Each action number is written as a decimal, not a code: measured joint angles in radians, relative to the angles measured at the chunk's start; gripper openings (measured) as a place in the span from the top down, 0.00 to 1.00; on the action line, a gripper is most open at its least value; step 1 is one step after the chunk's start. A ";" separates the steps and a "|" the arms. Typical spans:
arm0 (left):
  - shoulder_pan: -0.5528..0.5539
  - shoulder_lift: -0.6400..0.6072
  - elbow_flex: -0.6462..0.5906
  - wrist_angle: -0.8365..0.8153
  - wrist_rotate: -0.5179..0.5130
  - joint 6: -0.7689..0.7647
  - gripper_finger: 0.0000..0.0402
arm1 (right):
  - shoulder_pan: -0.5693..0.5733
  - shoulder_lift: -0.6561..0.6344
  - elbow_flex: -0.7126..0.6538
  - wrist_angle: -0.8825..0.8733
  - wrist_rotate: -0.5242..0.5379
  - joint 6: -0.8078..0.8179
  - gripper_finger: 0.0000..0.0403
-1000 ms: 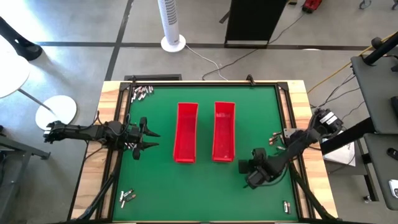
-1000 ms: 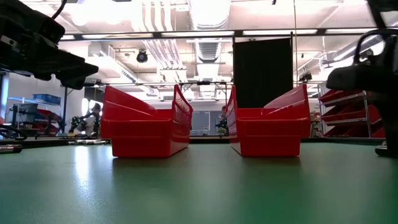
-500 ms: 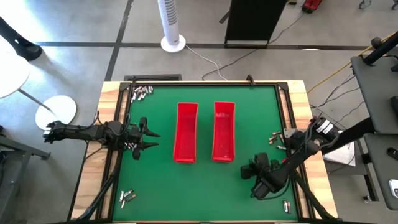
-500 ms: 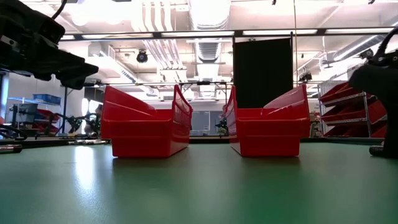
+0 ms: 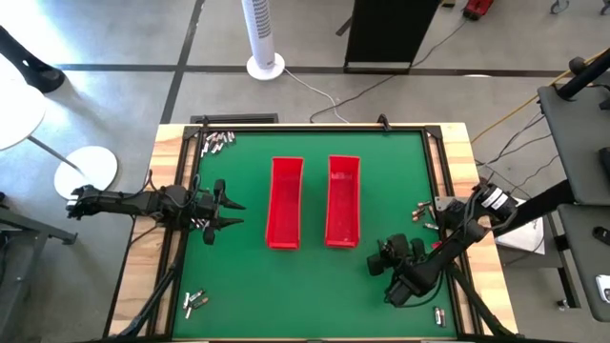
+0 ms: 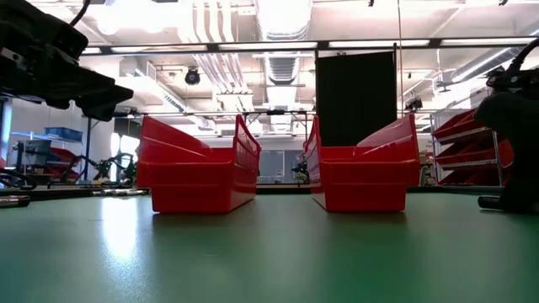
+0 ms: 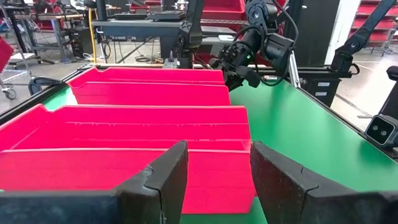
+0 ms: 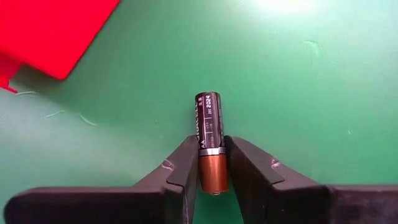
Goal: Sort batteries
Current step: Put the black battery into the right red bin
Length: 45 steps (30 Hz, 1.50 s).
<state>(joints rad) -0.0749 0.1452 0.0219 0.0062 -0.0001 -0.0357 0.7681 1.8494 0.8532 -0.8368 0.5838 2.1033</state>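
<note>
Pinching a battery between its two fingers, the right tool is down at the green table just off the near end of the right-hand red tray — the battery is dark along most of its length with a copper-coloured end sitting between the fingers, and a corner of that tray shows beyond it in the right wrist view. Other batteries lie in small clusters near the table's edges: one group at the far left corner, one at the near left, a few by the right edge, and a pair near the right front. The left tool waits at the left side, its fingers spread and holding nothing — pointed toward the left red tray.
</note>
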 joint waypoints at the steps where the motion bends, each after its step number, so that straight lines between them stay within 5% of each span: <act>1: 0.000 0.000 0.000 0.000 0.000 0.000 0.61 | 0.000 0.000 0.000 0.000 0.000 -0.004 0.82; 10: 0.000 0.000 0.000 0.000 0.000 0.000 0.61 | -0.005 -0.048 0.035 -0.025 -0.119 -0.193 0.89; 19: 0.000 0.000 0.000 -0.001 0.000 0.000 0.61 | -0.005 -0.187 0.234 -0.356 -0.331 -0.349 0.89; 26: 0.000 0.000 0.000 0.000 0.000 0.000 0.61 | -0.028 -0.268 0.402 -0.461 -0.294 -0.458 0.90; 37: 0.000 0.000 0.000 0.000 0.000 0.000 0.61 | -0.236 -0.274 0.585 -0.455 -0.011 -0.901 0.90; 45: 0.000 0.000 0.000 0.000 0.000 0.000 0.61 | -0.460 -0.247 0.581 -0.171 -0.131 -1.401 0.90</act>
<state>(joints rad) -0.0747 0.1452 0.0219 0.0059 -0.0002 -0.0357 0.3081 1.6028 1.4338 -1.0076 0.4528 0.7025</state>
